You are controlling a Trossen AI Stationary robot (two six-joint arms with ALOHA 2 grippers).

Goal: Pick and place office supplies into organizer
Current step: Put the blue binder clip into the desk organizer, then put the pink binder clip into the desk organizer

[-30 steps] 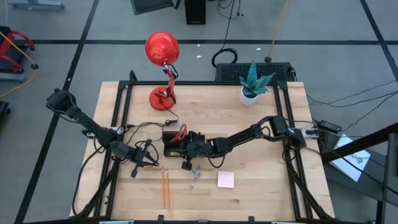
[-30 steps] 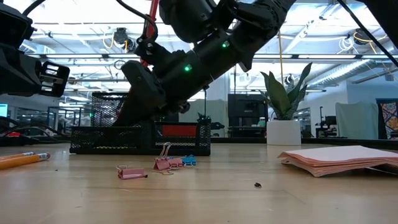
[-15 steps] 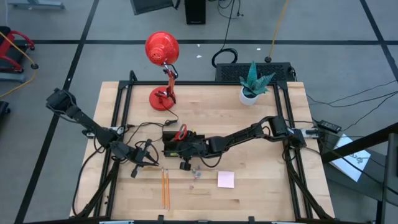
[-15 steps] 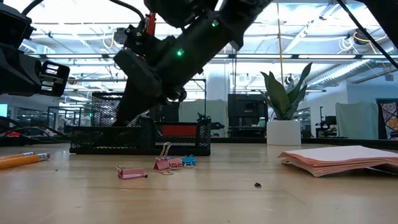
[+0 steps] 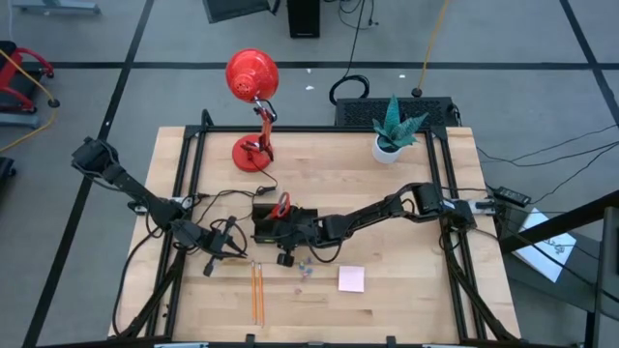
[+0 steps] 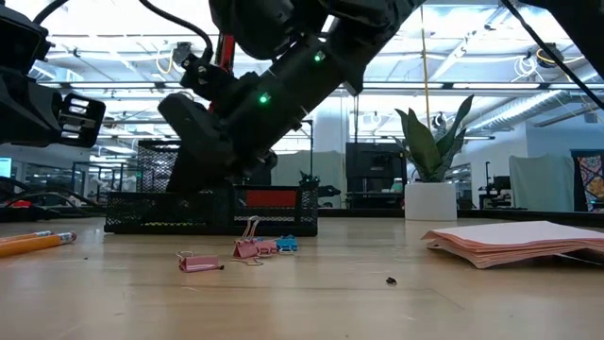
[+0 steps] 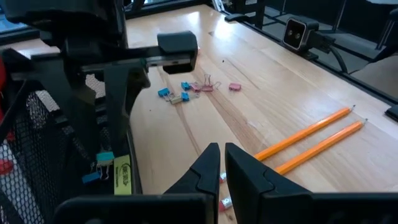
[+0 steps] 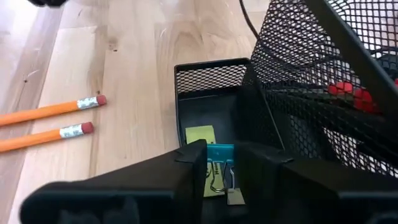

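Over organizer (image 8: 205,93) — right gripper (image 8: 222,163), blue clip (image 8: 219,155)

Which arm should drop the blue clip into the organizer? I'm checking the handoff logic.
Right. The right gripper already holds the blue clip directly above the organizer compartment. The left gripper is shut, empty, off beside the pencils.

- No readable words, brand names or numbers anywhere.
- Dark print on yellow label (image 7: 122,175) in organizer, left wrist view: too blurred to read.
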